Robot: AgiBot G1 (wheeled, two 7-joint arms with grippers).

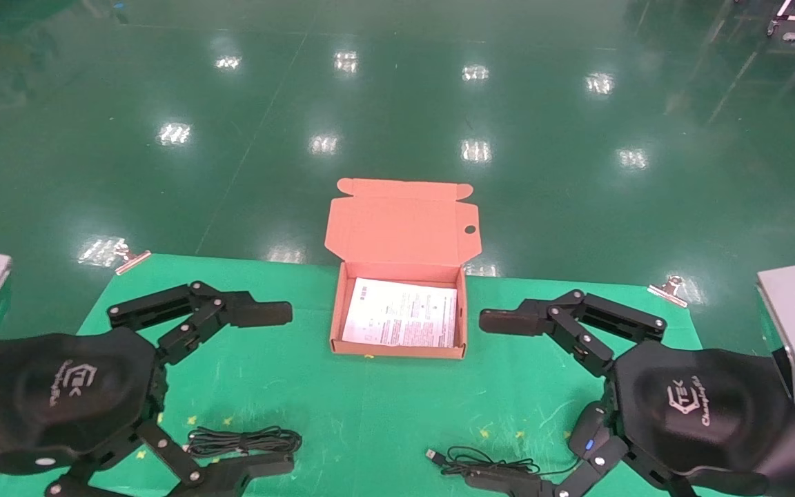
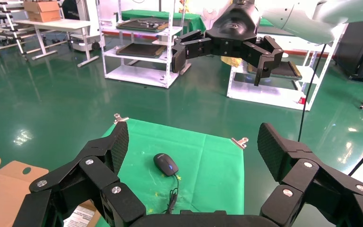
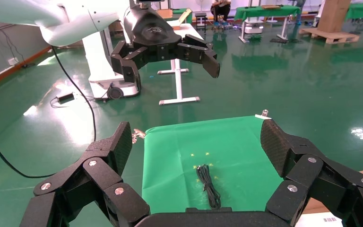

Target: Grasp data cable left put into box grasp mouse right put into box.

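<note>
Head view: green cloth (image 1: 384, 414) over glossy green floor (image 1: 397, 103).

Each claw's black housing carries a white logo reading "TEK" above a slanted script word too small to read: one on the left claw (image 1: 270, 388), one on the right claw (image 1: 491, 404). Between the claws, the box (image 1: 397, 350) holds a white printed sheet (image 1: 401, 322); its print is illegible.

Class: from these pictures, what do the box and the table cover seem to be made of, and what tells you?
Box: apparently thin matte orange cardboard, given its creased fold lines and tabbed flap.
Table cover: probably green cloth or thin sheet, since it shows wrinkles and is held by clips; exact material unclear.
</note>
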